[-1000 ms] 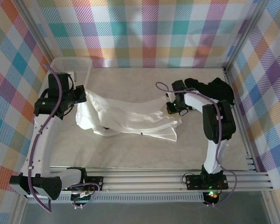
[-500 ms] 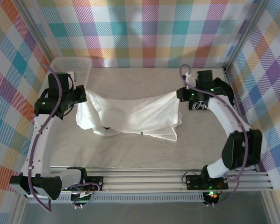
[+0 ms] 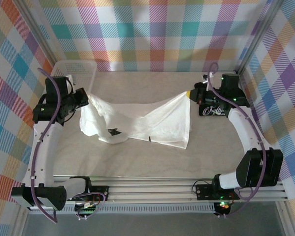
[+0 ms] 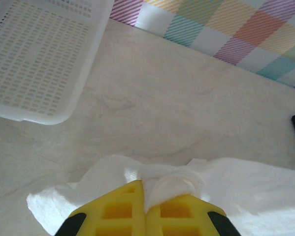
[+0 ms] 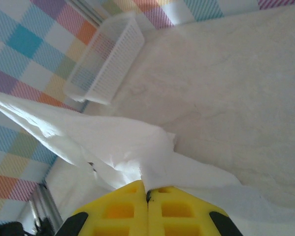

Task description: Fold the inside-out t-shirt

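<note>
Drawn further toward the upper right, the right tool (image 3: pixel 189 94), like the left tool (image 3: pixel 85 98), is clamped on an edge of the limp, light, white fabric t-shirt (image 3: pixel 142 123), judged best held there.

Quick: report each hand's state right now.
Left hand: closed, holding the white t-shirt.
Right hand: closed, holding the same t-shirt.

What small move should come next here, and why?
Probably draw both hands slightly apart: the left hand and right hand each pinch the white t-shirt, whose top edge sags between them while its lower part lies bunched on the table.
</note>
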`<state>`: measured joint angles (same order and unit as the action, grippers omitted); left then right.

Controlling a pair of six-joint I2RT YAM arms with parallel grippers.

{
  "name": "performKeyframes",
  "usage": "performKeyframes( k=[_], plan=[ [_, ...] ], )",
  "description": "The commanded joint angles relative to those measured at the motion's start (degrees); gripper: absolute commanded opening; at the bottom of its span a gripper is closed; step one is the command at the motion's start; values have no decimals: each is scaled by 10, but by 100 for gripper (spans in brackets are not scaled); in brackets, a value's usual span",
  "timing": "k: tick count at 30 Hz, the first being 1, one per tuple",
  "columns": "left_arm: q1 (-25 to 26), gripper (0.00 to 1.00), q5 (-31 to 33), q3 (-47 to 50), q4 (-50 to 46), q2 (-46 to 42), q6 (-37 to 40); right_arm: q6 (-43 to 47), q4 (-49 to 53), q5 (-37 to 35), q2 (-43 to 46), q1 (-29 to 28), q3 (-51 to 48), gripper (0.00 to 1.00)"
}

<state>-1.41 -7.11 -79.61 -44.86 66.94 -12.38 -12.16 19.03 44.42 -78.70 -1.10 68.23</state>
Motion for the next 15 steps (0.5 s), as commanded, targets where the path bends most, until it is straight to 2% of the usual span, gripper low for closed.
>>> performKeyframes(
  k=[1,6,10,12,15],
  plan=[
    [-31,0,-43,-23,35,-24,-47,-66,-80,66,56,39,13,0],
    [-90,0,-68,-83,35,-35,-85,-119,-98,61,116,112,49,0],
    [-161,0,-110,-159,20,-35,-113,-152,-96,52,168,174,73,0],
    [-181,0,-119,-212,3,-32,-120,-148,-81,48,196,183,94,0],
    [-182,0,-99,-307,-36,-30,-108,-113,-19,30,233,185,147,0]
  ],
)
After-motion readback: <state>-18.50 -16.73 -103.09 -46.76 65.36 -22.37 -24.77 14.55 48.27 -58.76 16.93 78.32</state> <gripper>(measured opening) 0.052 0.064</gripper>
